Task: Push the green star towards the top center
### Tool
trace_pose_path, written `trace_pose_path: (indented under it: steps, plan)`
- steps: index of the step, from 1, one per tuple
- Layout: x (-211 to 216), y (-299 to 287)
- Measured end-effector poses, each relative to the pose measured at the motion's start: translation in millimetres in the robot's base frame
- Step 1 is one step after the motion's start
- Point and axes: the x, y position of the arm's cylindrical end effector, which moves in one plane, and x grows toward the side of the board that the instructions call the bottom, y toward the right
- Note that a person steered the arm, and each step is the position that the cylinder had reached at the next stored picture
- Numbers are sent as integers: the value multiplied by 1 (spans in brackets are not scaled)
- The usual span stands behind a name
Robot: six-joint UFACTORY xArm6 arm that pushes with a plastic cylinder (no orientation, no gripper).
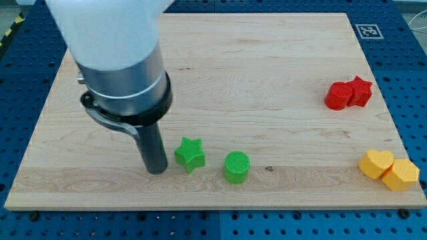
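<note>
Just left of the green star (190,154), my tip (156,171) stands upright on the board, holding nothing.

Bare board (253,60) lies open above the green star (190,154); green cylinder (237,167) crowds its right, my tip (157,171) its left.

A green cylinder (237,167) stands on the wooden board (267,67) near the view's bottom, a little right of centre. At the view's right, a red cylinder (338,96) and a red star (361,91) sit touching each other, and well below them, near the bottom right corner, a yellow heart (375,163) touches a yellow hexagon (400,175). A black-and-white marker tag (368,31) sits at the board's top right corner, and a blue perforated table (407,80) surrounds the board.
</note>
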Motion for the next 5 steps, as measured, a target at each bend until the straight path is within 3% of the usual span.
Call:
trace_pose_path:
  steps: [1, 4, 5]
  plan:
    - [-9, 23]
    - [-105, 41]
    - [-82, 37]
